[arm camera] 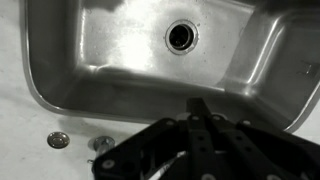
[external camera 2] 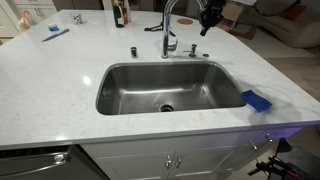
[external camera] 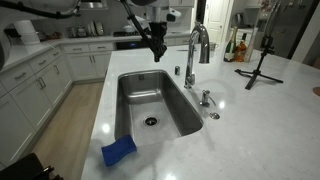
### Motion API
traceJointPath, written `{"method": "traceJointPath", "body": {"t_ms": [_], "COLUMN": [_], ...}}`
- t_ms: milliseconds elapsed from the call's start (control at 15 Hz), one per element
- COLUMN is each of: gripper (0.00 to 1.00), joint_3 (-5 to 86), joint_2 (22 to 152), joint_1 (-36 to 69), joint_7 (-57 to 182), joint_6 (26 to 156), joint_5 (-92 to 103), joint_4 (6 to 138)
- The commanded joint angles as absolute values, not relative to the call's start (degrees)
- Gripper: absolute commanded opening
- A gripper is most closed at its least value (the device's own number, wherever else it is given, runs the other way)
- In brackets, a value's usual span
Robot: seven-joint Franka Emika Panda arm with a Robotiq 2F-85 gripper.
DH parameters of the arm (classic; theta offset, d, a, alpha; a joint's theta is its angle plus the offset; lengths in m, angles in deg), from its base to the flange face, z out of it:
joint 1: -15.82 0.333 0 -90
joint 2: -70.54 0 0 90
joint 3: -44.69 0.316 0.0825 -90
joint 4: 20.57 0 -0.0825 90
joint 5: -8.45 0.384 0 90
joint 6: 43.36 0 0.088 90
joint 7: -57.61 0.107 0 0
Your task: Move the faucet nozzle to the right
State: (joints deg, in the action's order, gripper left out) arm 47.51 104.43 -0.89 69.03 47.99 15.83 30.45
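Note:
The faucet nozzle point(external camera: 197, 42) is a tall chrome gooseneck arch at the sink's back edge, its tip pointing down over the counter beside the steel sink point(external camera: 122, 95). It also shows in an exterior view point(external camera 2: 168, 25). My gripper point(external camera: 155, 48) hangs in the air beside the spout, apart from it, with its dark fingers pressed together and empty. In an exterior view the gripper point(external camera 2: 207, 20) is to the right of the arch. In the wrist view the fingertips point(arm camera: 200, 106) point over the sink point(arm camera: 40, 90) and its drain point(arm camera: 181, 36); the nozzle is out of view there.
A blue sponge point(external camera: 118, 150) lies on the sink's corner point(external camera 2: 257, 100). Short chrome fittings point(external camera: 205, 98) point(external camera 2: 193, 48) stand by the faucet base. A black tripod point(external camera: 262, 62) and bottles point(external camera: 240, 45) stand on the white counter.

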Motion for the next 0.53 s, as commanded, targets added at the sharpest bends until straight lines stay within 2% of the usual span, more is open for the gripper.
{"method": "traceJointPath", "body": {"t_ms": [0, 67, 133, 333, 467], "gripper": [0.28, 0.29, 0.06, 0.29, 0.29], "joint_3": [48.36, 48.44, 48.24, 48.37, 48.37], "joint_2": [98.18, 97.07, 101.2, 99.31, 99.2], "joint_1": [-0.71, -0.55, -0.69, -0.45, -0.46], "joint_7": [67.22, 67.33, 68.67, 68.51, 68.21], "joint_6": [42.5, 42.07, 43.16, 42.66, 42.66], "joint_5": [15.82, 15.55, 15.82, 15.81, 15.8], "joint_4": [35.77, 36.93, 31.86, 33.86, 34.38]}}
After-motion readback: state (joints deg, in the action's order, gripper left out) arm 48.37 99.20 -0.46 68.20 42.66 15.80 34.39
